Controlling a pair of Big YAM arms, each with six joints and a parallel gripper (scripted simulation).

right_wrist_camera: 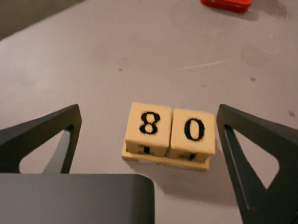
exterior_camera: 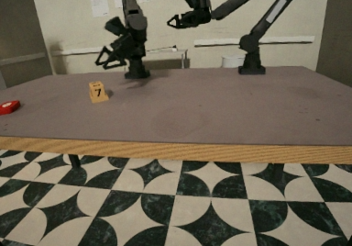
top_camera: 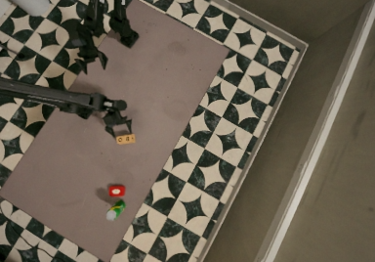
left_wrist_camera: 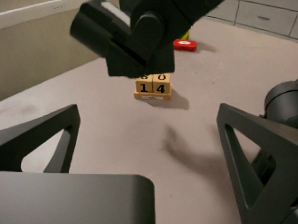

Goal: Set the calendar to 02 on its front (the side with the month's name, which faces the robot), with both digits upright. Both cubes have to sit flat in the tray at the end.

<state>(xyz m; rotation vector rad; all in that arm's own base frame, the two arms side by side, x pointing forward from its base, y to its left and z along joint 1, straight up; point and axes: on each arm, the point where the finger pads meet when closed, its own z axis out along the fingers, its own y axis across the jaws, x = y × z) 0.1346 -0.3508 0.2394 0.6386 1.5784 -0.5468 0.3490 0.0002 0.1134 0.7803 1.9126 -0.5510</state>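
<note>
Calendar cubes [left_wrist_camera: 152, 86] seated side by side in the tray [left_wrist_camera: 153, 96], front digits 1 and 4, upright; red item [left_wrist_camera: 185, 45] beyond on the tabletop [left_wrist_camera: 115, 135]; left claw [left_wrist_camera: 149, 112] open, nothing between fingers
</note>
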